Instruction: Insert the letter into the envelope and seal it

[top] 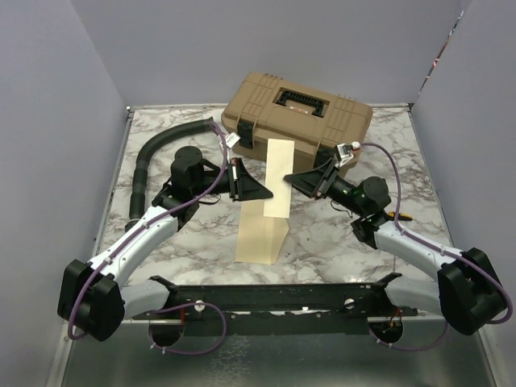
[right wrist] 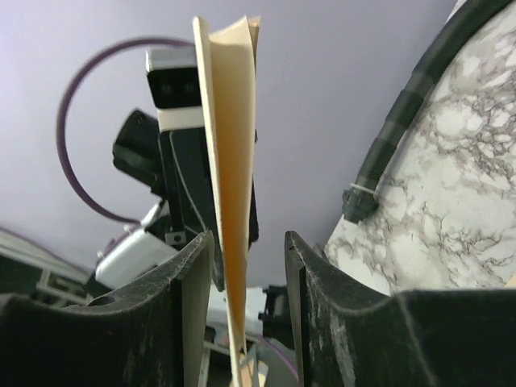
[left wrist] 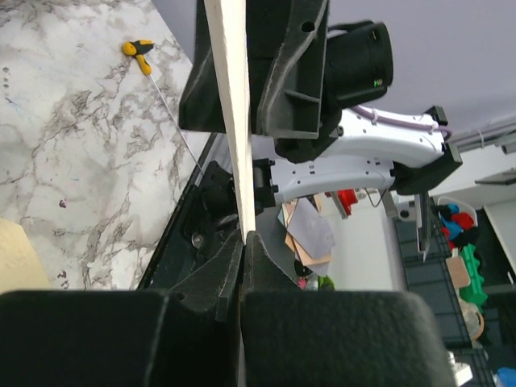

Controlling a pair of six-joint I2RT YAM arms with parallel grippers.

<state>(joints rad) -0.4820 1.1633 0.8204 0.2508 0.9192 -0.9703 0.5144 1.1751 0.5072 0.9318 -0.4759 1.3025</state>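
Observation:
The pale yellow letter (top: 280,165) stands upright above the table's middle, between the two grippers. My left gripper (top: 270,193) is shut on its edge; the left wrist view shows the letter (left wrist: 230,81) edge-on, pinched at the gripper (left wrist: 243,238). My right gripper (top: 290,178) is open, one finger on each side of the letter (right wrist: 234,121), whose two layers gape at the top (right wrist: 246,242). The browner-tan envelope (top: 260,238) lies on the table just below, its flap open at the right; a corner of the envelope (left wrist: 14,258) shows in the left wrist view.
A tan toolbox (top: 298,109) stands at the back just behind the held letter. A black corrugated hose (top: 153,157) curves along the left side and also shows in the right wrist view (right wrist: 403,113). A yellow-handled screwdriver (left wrist: 139,50) lies on the marble at the right.

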